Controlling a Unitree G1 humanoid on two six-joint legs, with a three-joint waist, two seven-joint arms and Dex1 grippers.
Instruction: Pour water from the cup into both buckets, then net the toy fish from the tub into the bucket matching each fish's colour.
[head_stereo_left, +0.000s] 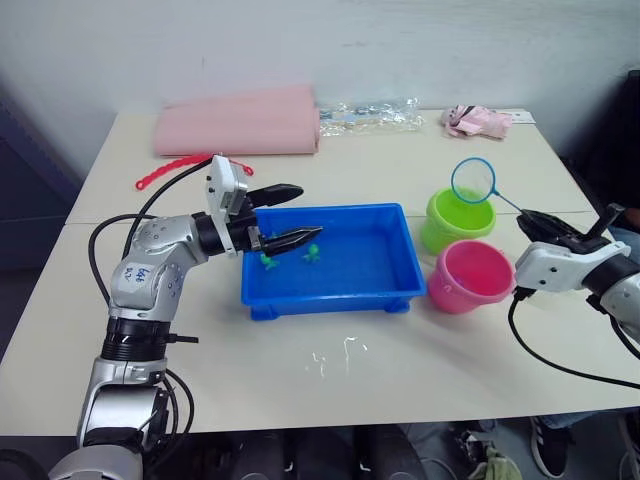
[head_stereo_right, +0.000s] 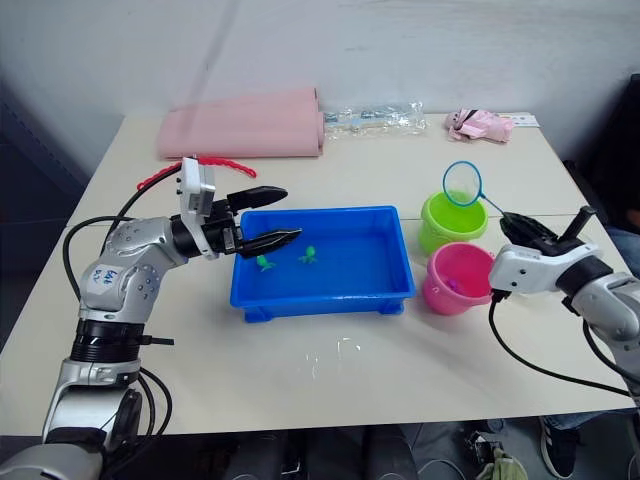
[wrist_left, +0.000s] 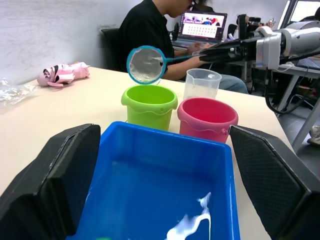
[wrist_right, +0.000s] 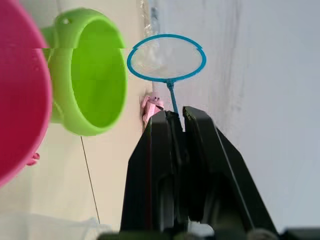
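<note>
Left eye view | step: netting, judged | my right end effector (head_stereo_left: 540, 226) clamps the round blue-hooped scoop net (head_stereo_left: 473, 180) above the lime green plastic bucket (head_stereo_left: 457, 220) | my left end effector (head_stereo_left: 298, 214) spread open over the shallow blue plastic tub (head_stereo_left: 330, 298) beside that bucket | next: dip net to the green toy fish (head_stereo_left: 312, 254)

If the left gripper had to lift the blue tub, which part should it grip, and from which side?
Probably the flared rim of the tub's short wall nearest the left gripper, approached from the robot's left. That gripper is open with one finger over the basin beside that wall. The rim is thin enough to pinch; the body looks too wide.
</note>
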